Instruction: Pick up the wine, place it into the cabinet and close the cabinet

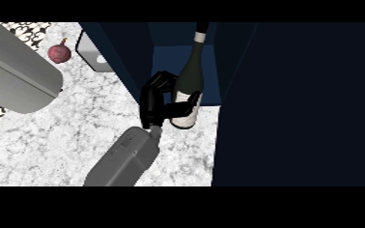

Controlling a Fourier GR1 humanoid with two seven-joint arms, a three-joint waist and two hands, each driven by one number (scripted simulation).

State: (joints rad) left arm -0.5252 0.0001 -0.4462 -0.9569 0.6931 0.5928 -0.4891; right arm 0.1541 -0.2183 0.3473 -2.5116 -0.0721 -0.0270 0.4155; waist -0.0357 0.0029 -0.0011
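The wine bottle (189, 84) stands at the cabinet's (285, 101) open front, its base on the marble desk (92, 116) at the cabinet's edge and its neck toward twelve o'clock inside the dark blue compartment. The left hand (158, 101) curls around the bottle's lower body from nine o'clock, thumb across the white label. The open cabinet door (118, 53) stands toward three o'clock. A red onion (59, 52) lies at ten o'clock, well apart. The left forearm (25, 79) reaches in from seven o'clock.

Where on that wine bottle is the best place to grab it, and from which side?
Around the wide lower body, at the white label, coming from the view's left. The wine bottle stands upright at the cabinet opening, its neck narrow and deeper inside. The left hand already curls round it there.
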